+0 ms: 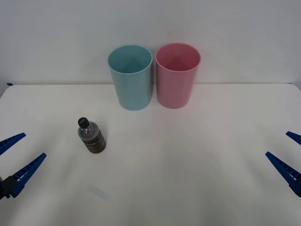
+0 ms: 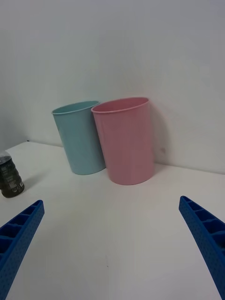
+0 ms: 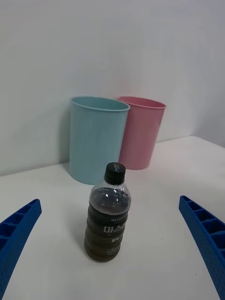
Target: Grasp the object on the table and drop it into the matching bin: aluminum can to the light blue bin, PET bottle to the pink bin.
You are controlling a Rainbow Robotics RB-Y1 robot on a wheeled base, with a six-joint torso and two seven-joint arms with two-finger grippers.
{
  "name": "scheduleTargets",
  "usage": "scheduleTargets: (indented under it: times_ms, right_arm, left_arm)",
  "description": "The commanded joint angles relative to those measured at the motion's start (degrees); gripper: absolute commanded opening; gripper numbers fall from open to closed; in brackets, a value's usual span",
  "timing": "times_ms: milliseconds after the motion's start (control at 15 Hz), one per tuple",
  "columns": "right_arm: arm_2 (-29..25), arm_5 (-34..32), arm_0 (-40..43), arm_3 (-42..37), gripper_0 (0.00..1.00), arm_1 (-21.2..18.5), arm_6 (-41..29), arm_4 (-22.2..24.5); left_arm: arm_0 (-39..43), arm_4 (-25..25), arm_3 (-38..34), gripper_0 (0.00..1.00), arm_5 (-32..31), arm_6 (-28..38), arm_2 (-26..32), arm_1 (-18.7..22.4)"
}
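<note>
PET bottle (image 3: 107, 218): clear glossy plastic | pink bin (image 1: 177, 77): smooth plastic | table (image 1: 188, 165): matt white

The frame edges cut off my left gripper (image 1: 13, 160) and my right gripper (image 1: 290, 157) behind the blue fingers. In my right wrist view the PET bottle (image 2: 9, 176) is half cropped, and its label print is too small to read.

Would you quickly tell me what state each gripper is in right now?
Left gripper: open, holding nothing, well above the table on the robot's left, near the PET bottle.
Right gripper: open, holding nothing, at the table's right edge.
</note>
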Motion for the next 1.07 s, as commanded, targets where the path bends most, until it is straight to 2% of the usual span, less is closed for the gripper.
scheduleTargets:
  times_ms: [67,133,533,800,1067]
  right_arm:
    - [0.0,0.0,0.0,0.0,1.0,0.0,0.0,0.0]
    - [0.0,0.0,0.0,0.0,1.0,0.0,0.0,0.0]
    - [0.0,0.0,0.0,0.0,1.0,0.0,0.0,0.0]
    - [0.0,0.0,0.0,0.0,1.0,0.0,0.0,0.0]
    - [0.0,0.0,0.0,0.0,1.0,0.0,0.0,0.0]
  left_arm:
    - [0.0,0.0,0.0,1.0,0.0,0.0,0.0,0.0]
    - [0.04,0.07,1.31,1.0,0.39,-0.09,0.06,-1.2]
    - [0.65,0.68,1.84,1.0,2.5,-1.14,-1.35,0.47]
    - [1.27,-2.39,1.84,1.0,5.05,-1.76,-2.23,0.38]
    - [2.76,-2.74,2.01,1.0,11.46,-4.4,-6.36,0.38]
